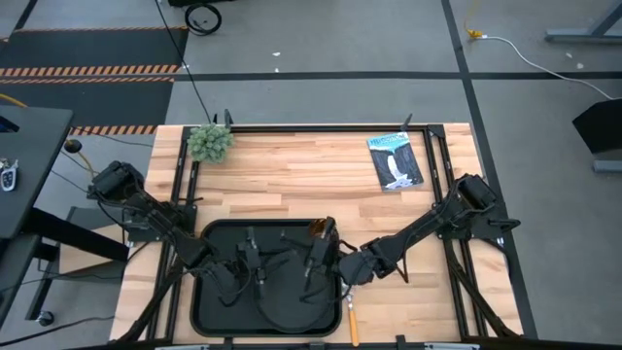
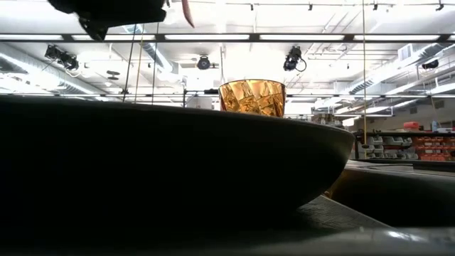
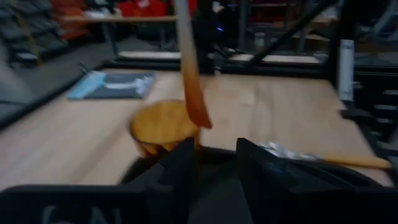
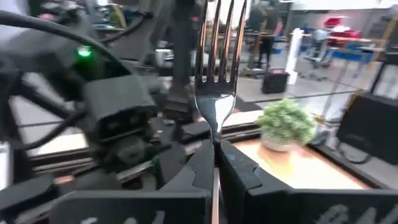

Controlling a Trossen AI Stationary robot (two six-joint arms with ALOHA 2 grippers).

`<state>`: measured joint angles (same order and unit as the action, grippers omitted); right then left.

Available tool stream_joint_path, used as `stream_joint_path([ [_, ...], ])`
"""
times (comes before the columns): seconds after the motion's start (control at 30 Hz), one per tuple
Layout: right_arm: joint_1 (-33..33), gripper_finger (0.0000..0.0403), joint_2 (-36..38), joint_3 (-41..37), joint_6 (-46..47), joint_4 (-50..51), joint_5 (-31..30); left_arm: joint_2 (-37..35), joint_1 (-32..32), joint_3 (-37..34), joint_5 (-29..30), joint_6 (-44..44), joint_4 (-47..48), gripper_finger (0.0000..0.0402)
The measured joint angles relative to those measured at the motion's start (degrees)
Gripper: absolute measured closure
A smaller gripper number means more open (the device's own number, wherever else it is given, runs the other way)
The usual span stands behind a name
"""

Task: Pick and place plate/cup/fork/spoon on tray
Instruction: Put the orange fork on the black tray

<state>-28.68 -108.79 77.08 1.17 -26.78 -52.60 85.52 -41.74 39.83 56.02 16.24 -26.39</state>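
Observation:
The black tray [image 1: 209, 292] lies at the table's near middle, with the round black plate [image 1: 287, 316] lying in its near right part. The amber cup [image 1: 319, 230] stands upright at the tray's far right corner and also shows in the low view [image 2: 252, 97]. The spoon [image 1: 352, 321] lies flat on the table just right of the tray; its silver bowl shows in the left wrist view [image 3: 280, 150]. My right gripper [image 1: 316, 255] is shut on the fork [image 4: 217, 56] above the tray. My left gripper [image 1: 248, 261] hovers open and empty over the tray's middle. My right gripper pinches the fork's neck [image 4: 216, 134], just below the tined head, between its two fingers. The fingers come level from the table's right side and lie across the fork. The fork stands upright and lifted clear, tines up, with its orange handle [image 3: 194, 87] hanging below, near the cup.
A small green plant [image 1: 210, 142] stands at the table's far left corner. A dark booklet [image 1: 396, 160] lies at the far right. Bare wood lies between them, beyond the tray. Black frame rails run along the table's left and right sides.

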Motion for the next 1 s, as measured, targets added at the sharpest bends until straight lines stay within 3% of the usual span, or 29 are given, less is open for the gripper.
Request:
stream_joint_path([
  [0.33, 3.3, 0.0388, 0.0, 0.0, -5.5, -2.7, -0.3, 0.0, 4.4, 0.0, 6.1, -6.5, -2.6, 0.0274],
  [1.0, 6.4, 0.0389, 0.0, 0.0, -6.7, -8.3, 1.3, 0.0, 10.6, 0.0, 6.3, -7.0, -7.2, 0.0289],
])
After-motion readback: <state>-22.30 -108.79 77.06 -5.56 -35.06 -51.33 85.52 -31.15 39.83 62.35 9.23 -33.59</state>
